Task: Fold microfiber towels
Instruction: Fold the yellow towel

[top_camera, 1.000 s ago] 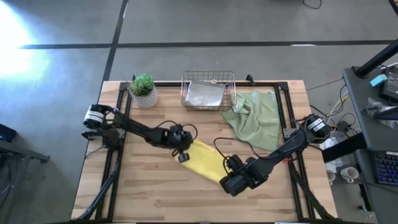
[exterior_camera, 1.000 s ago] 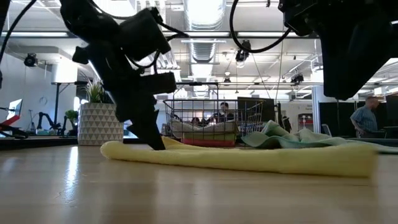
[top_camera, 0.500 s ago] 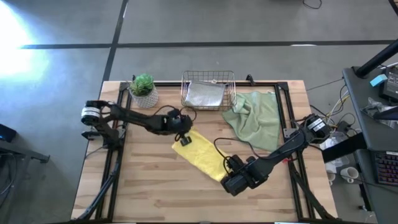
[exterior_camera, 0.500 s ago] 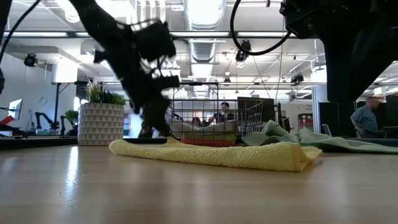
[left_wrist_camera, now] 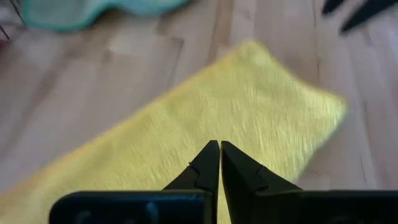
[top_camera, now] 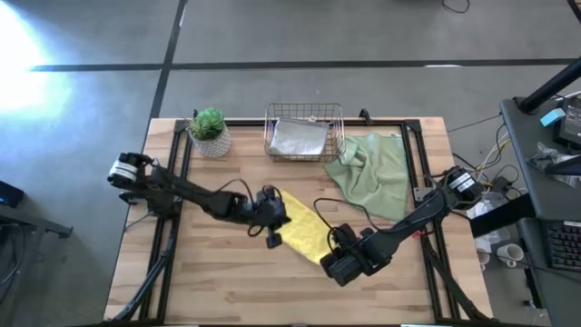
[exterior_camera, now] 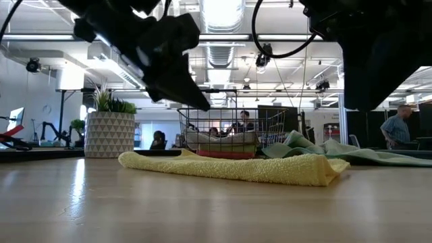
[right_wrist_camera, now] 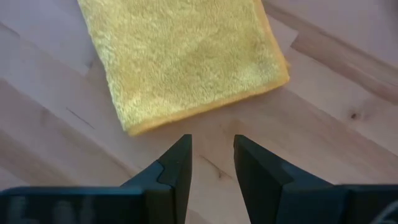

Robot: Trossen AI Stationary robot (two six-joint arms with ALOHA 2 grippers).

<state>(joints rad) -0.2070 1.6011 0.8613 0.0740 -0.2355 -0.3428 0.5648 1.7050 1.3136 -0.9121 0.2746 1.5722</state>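
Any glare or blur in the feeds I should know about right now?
High view: bright glare washes the floor at upper left, the table evenly lit. Low view: ceiling lights backlight both arms into silhouettes. Left wrist view: the yellow towel looks soft. Right wrist view: towel pile is crisp.

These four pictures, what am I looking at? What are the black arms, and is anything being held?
Two robot arms work at a wooden table, each ending in a two-finger claw. One picture looks straight down, one looks level across the tabletop, and two come from cameras on the wrists. The left claw is shut and empty, above the folded yellow towel. The right claw is open, just off that towel's end, holding nothing. Also there: a pale green towel lying crumpled, a wire basket with a grey towel inside, and a potted plant.
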